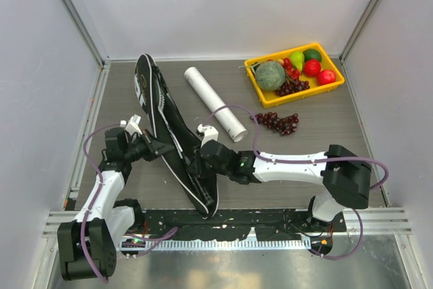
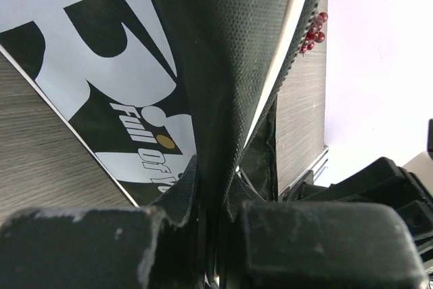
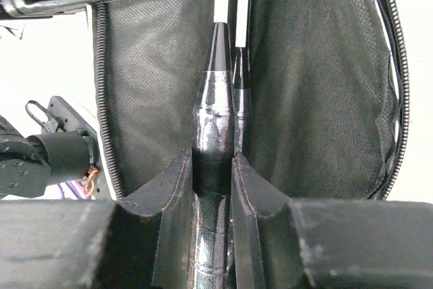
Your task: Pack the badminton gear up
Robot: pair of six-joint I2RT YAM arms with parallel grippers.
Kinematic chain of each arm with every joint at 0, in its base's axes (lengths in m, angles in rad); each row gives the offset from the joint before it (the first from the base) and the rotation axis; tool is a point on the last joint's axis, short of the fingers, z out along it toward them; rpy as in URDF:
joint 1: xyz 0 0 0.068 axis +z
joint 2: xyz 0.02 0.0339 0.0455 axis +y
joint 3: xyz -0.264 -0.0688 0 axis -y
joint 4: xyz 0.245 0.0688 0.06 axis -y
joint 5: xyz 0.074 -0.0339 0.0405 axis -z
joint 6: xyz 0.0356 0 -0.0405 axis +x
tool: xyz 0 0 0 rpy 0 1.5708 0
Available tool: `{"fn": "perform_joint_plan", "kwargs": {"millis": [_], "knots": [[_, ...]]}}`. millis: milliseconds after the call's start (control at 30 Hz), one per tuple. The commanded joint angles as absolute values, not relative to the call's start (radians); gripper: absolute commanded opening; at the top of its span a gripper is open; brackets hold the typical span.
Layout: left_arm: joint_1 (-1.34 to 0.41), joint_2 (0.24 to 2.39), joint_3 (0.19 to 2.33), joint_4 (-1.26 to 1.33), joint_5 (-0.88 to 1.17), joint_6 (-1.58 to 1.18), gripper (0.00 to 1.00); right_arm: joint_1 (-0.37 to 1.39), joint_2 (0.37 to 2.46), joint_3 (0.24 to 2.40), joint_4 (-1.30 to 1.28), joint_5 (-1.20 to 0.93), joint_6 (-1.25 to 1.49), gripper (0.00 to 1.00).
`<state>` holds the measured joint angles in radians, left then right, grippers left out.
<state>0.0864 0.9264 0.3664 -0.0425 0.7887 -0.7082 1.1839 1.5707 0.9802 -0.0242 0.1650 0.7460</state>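
- Currently the left pincer [image 2: 211, 218] is closed tight on a fold at the open edge of the black bag [image 1: 157, 103]; the fabric rises straight up from between its fingers and the lettered face falls away to its left
- Opposite, the right pincer [image 3: 213, 167] is closed around the black handle of a racket [image 3: 216, 93]; both pads touch the grip, and the shaft runs ahead of the fingers into the bag's open mouth
- Just right of that handle, touching it, lies the second racket [image 3: 240, 76], already inside, with mesh lining on either side of the pincer
- Beyond the right pincer and well clear of it, the white tube [image 1: 215, 103] lies outside the bag, with the grapes [image 1: 277, 122] further to the right
- Likely step: sliding the held racket fully in while the left pincer holds the mouth open
- Risk: the handle wrap looks glossy, so a push against snagged lining could let it slip through the pads
- Risk: the racket head may catch on the bag's edge or on its neighbour, dragging the bag forward and tugging the fold out of the left pincer, so the mouth collapses
- Risk: both arms sit close together over the bag, so a wide swing could knock one into the other
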Motion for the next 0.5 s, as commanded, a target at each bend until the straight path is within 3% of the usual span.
{"fn": "perform_joint_plan", "kwargs": {"millis": [0,267,367,467], "knots": [[0.078,0.893,0.353,-0.051,0.854,-0.742,0.00,1.186,1.626,0.992,0.170,0.301,0.781,0.06],[0.077,0.874,0.393,-0.071,0.859,-0.750,0.00,1.235,1.683,1.015,0.129,0.330,0.752,0.05],[0.077,0.880,0.409,-0.098,0.839,-0.723,0.00,1.256,1.678,1.022,0.095,0.310,0.739,0.21],[0.078,0.885,0.425,-0.126,0.827,-0.692,0.00,1.262,1.634,1.060,0.008,0.291,0.738,0.44]]}}
